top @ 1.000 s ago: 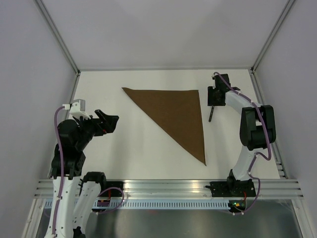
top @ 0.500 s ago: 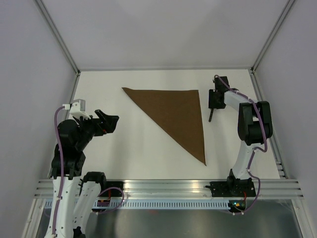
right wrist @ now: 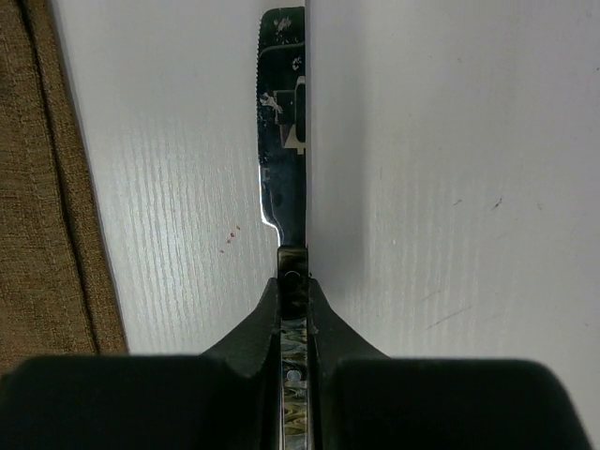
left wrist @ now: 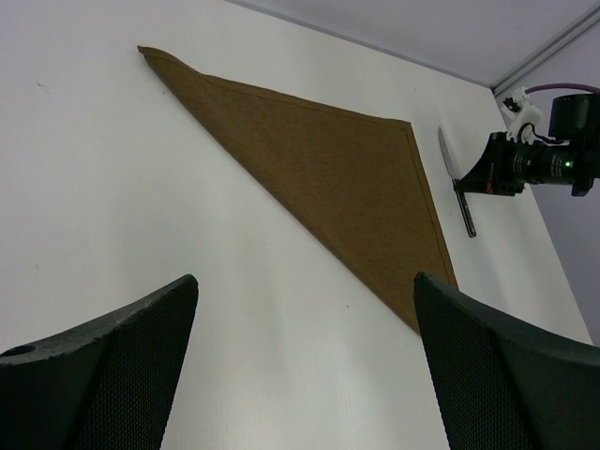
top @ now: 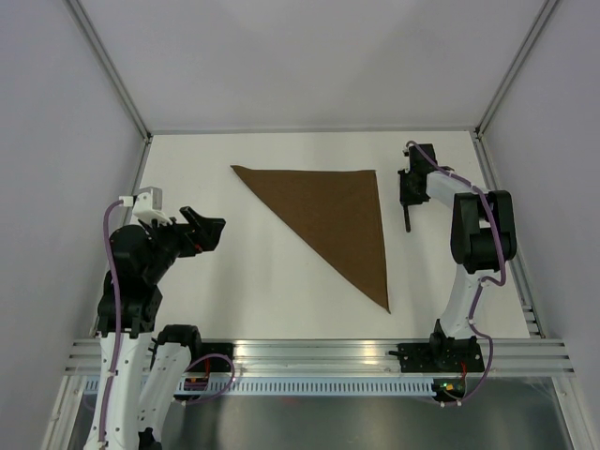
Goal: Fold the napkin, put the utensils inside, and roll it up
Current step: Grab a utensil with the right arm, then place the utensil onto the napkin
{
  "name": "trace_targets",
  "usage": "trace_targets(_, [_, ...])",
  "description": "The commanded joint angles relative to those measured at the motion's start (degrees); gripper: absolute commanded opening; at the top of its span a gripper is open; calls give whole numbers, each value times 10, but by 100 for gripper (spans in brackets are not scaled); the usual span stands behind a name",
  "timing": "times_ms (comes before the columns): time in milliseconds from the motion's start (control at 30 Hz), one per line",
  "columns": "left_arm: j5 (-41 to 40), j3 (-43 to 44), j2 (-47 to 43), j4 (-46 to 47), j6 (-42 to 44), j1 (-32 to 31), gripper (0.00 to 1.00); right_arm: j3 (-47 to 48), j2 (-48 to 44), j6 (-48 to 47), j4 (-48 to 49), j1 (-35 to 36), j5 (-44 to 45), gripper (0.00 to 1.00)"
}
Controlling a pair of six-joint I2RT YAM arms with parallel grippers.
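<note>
White table; right gripper low, tight around knife (left gripper aloft)

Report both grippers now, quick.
Left gripper: open, holding nothing.
Right gripper: shut on the knife, at its handle.

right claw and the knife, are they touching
Touching. The right wrist view shows the right claw closed on the knife, with both fingers pressed against its dark handle and no gap on either side.
</note>
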Motion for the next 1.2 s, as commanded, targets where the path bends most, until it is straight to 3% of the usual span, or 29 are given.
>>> trace_targets(0, [13,8,7,18,-28,2,99,-8,-12,-27,-31,-2,-1,0])
trace_targets(500, [-9,20,41,20,-32,2,98,80,-118,-93,-173,37,-115,1])
trace_targets(867, [-32,65,63,8,-40,2,98,163,-55,-50,-207,212,-155,0])
trace_targets(1167, [-38,74,70,-5,-39,2,98,202,19,-24,-179,321,-118,1])
